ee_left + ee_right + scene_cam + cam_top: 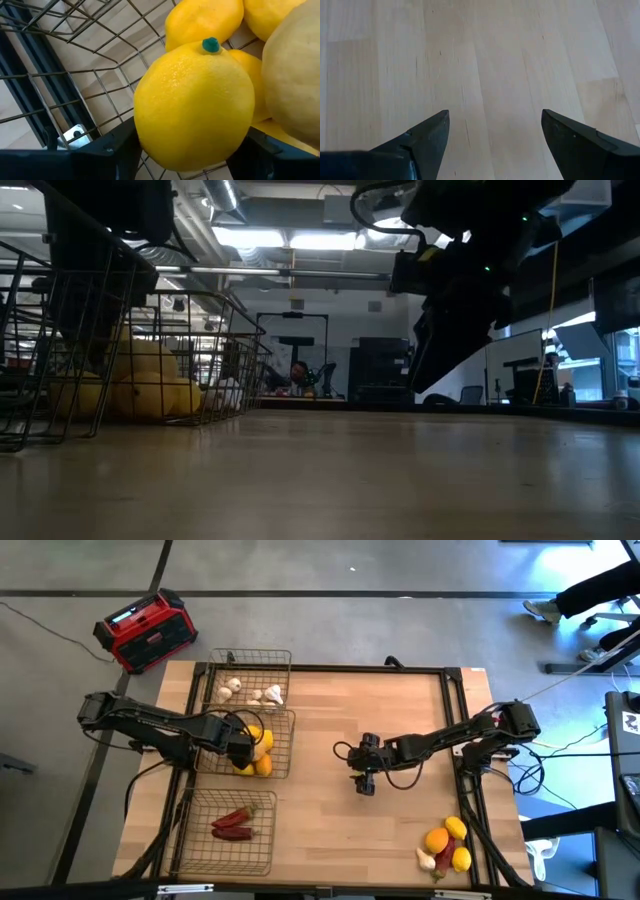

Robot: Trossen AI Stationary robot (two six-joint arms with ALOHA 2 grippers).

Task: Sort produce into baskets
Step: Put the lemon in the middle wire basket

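My left gripper (pixel 246 746) reaches down into the middle wire basket (pixel 288 730) and is opening around a yellow lemon (pixel 195 100) with a green stem tip. Other lemons (pixel 263 764) lie in that basket around it. The far basket (pixel 285 665) holds garlic bulbs (pixel 250 692). Red chili peppers (pixel 232 824) lie in the near basket (pixel 265 860). My right gripper (pixel 495 130) hangs open over bare wood at the table's middle (pixel 365 783), with nothing between its fingers. My left gripper has the lemon between its two fingers, one on each of its opposite sides (pixel 142 135). The fingers come from above, pointing steeply down. The lemon sits inside the basket against its neighbours (pixel 200 20). Whether it rests on the mesh floor is hidden beneath it.
A pile of unsorted produce (pixel 447 843), with lemons, an orange, garlic and a chili, lies at the table's near right corner. A red-and-black box (pixel 147 630) stands on the floor beyond the far left corner. Bare wood lies between the baskets and my right gripper.
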